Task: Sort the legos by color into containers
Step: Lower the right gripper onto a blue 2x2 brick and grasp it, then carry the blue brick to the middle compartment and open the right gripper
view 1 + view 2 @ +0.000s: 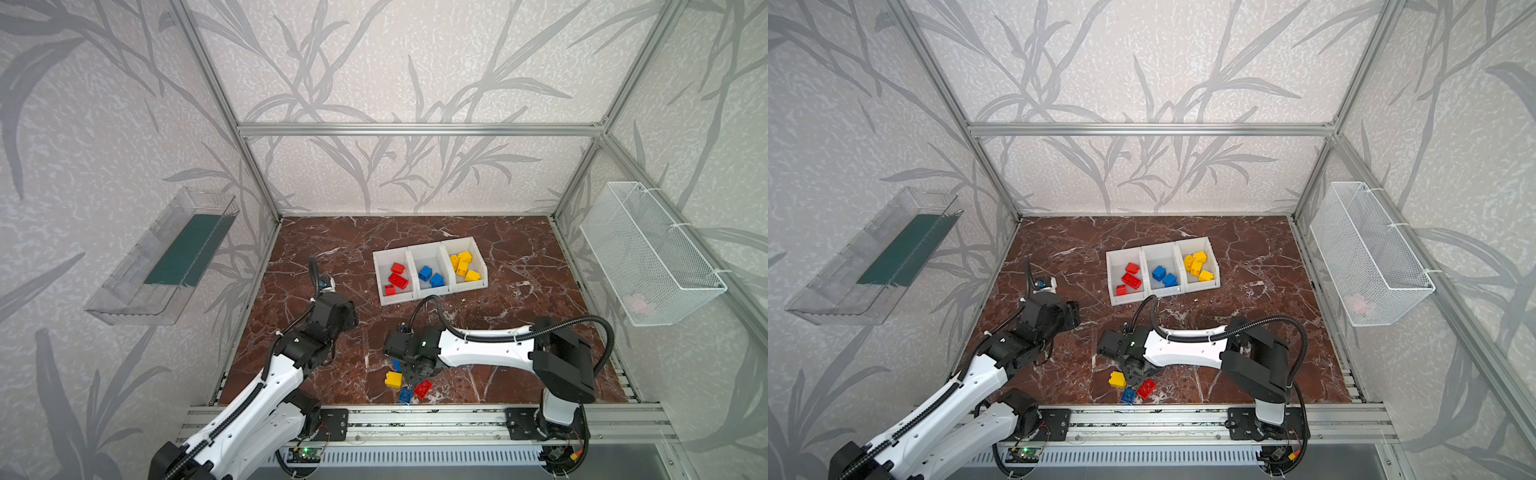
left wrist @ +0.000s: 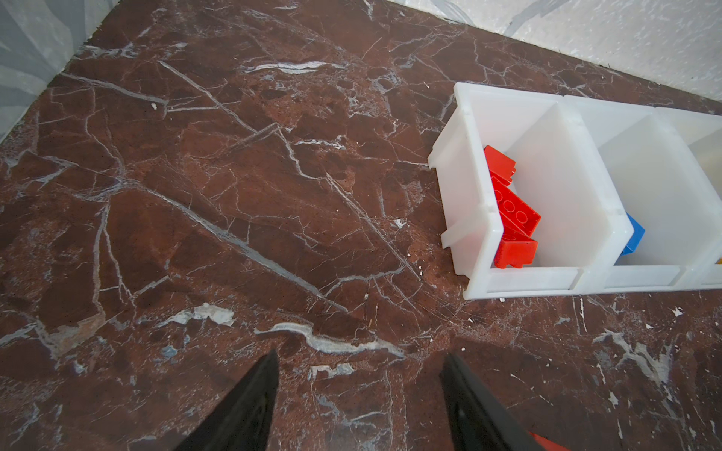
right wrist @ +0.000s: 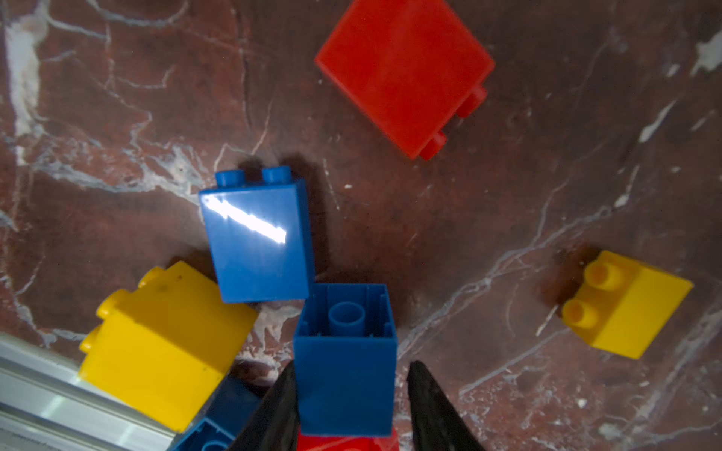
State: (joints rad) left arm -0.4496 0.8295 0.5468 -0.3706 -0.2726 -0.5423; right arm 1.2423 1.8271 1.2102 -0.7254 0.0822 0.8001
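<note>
My right gripper [image 3: 353,365] hangs low over a cluster of loose legos near the table's front edge, also seen in a top view [image 1: 409,372]. A blue lego [image 3: 345,390] lies between its fingers, hollow side toward the wrist camera. One finger rests against it and a thin gap shows at the other finger. Round it lie two other blue legos [image 3: 258,242], two yellow legos [image 3: 164,343] [image 3: 629,304] and two red legos [image 3: 402,74]. Three joined white containers [image 1: 395,298] hold red, blue and yellow legos apart. My left gripper [image 2: 359,363] is open over bare marble, left of the containers.
The aluminium front rail [image 3: 39,390] runs close beside the lego cluster. A clear tray [image 1: 162,266] hangs on the left wall and a white mesh basket [image 1: 648,257] on the right wall. The red-lego container [image 2: 469,203] stands nearest the left gripper.
</note>
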